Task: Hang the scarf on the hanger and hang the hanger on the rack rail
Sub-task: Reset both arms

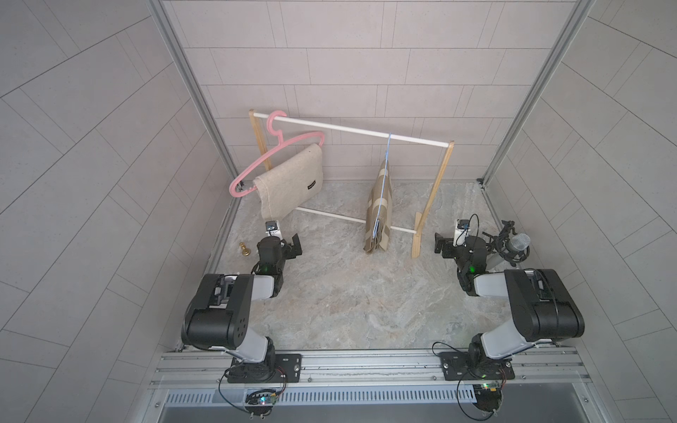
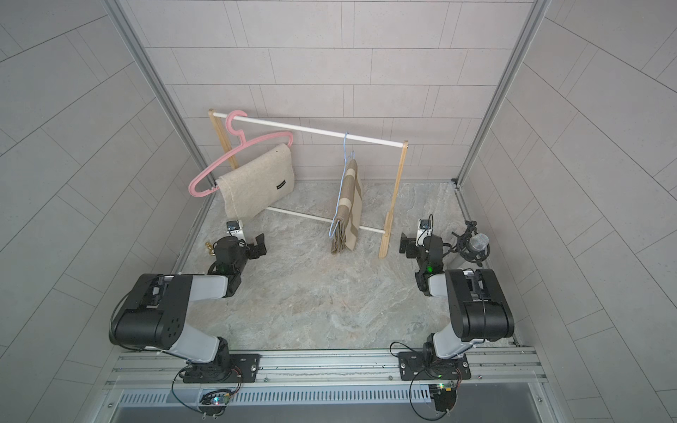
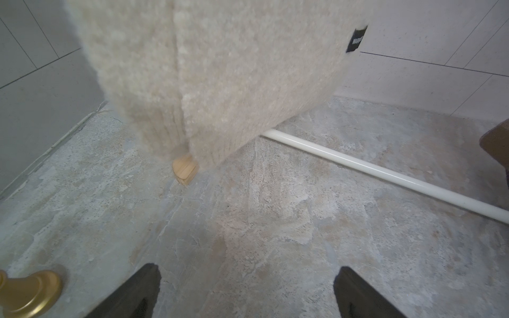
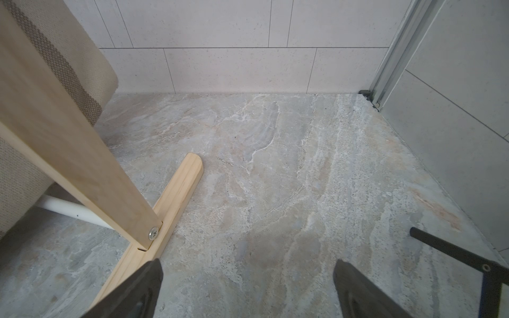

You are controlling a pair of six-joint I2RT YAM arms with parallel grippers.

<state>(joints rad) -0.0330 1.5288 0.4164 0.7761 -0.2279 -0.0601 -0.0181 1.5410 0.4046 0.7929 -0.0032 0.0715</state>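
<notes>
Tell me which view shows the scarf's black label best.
The left wrist view: the black label is large, its lettering visible. Both top views show a tiny dark patch. The right wrist view misses it.

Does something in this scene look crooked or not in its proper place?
Yes. The pink hanger hangs strongly tilted on the top rod of the wooden rack, with one end much lower than the other. The cream scarf draped on it therefore slopes too. The striped scarf beside it hangs straight down.

Lab test cell – tiled panel walls (image 1: 91, 146), aluminium frame (image 1: 190, 84), microphone (image 1: 518, 243) – staged setup.
</notes>
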